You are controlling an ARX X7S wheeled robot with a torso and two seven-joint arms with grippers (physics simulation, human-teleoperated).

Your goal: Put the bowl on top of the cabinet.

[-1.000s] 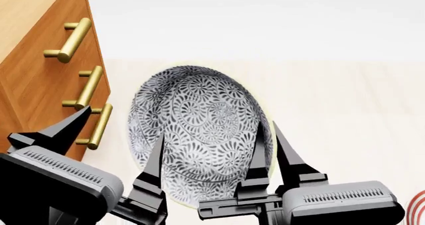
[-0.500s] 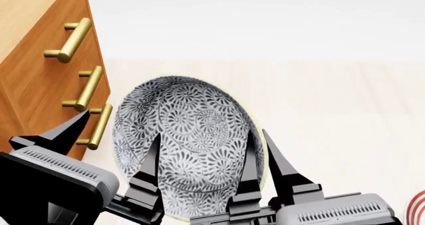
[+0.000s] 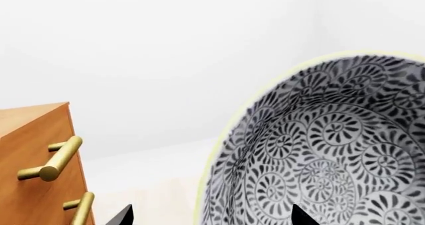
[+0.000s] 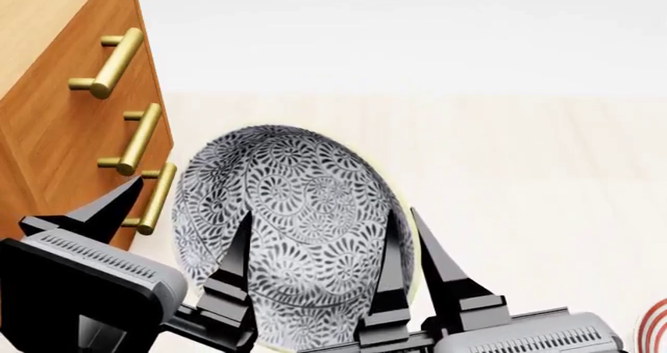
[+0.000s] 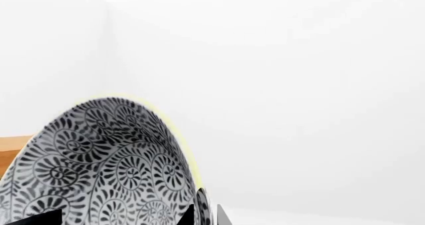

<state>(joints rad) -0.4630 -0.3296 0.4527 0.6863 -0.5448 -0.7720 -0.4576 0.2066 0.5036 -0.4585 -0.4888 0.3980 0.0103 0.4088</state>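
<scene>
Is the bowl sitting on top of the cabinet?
No, in the head view the bowl is beside the cabinet, level with its handles, with gripper fingers at its rim.

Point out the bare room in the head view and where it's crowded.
Free: the pale floor right of the bowl, up to the red-ringed plate at the corner, and the strip beyond the bowl. Crowded: between the cabinet handles and the bowl, where the left gripper sits; the right gripper straddles the bowl's rim.

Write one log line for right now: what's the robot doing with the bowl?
step: carrying | bowl: tilted, gripped by right end effector | left end effector: open | cabinet: top not reached
</scene>
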